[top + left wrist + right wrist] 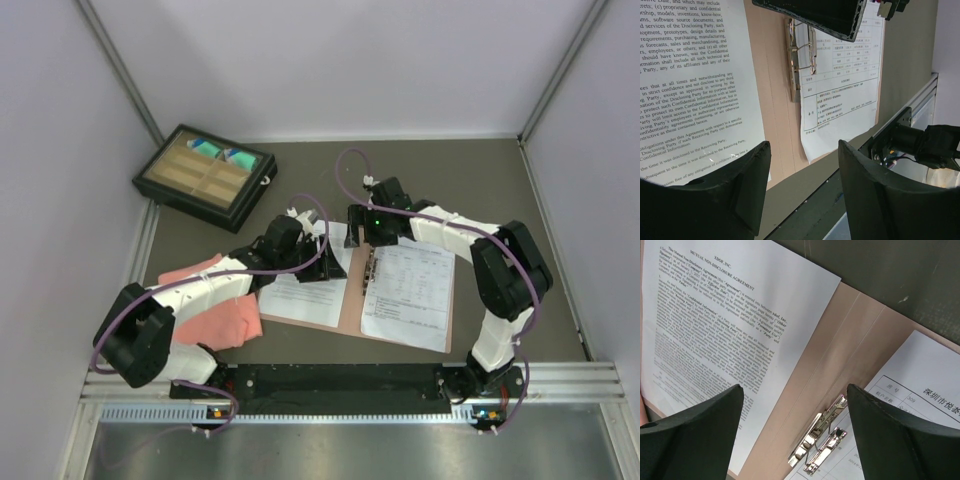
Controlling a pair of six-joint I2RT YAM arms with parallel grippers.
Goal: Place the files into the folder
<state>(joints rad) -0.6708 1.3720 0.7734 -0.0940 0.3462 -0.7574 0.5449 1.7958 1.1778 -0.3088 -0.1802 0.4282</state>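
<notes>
A tan folder (349,300) lies open flat on the table. The dense-text sheet (298,295) lies on its left half and the table-layout sheet (410,295) on its right half. A metal clip (370,268) sits by the spine, over the table sheet's inner edge. My left gripper (320,262) is open and empty above the text sheet's right edge, about midway down. My right gripper (357,235) is open and empty above the folder's top edge. The left wrist view shows the text sheet (690,75), the table sheet (845,90) and the clip (800,55). The right wrist view shows the clip (822,445) between my open fingers.
A black compartment tray (205,175) stands at the back left. A salmon-pink folded cloth (215,315) lies under my left arm, left of the folder. A black rail (340,378) runs along the near edge. Walls close in on three sides.
</notes>
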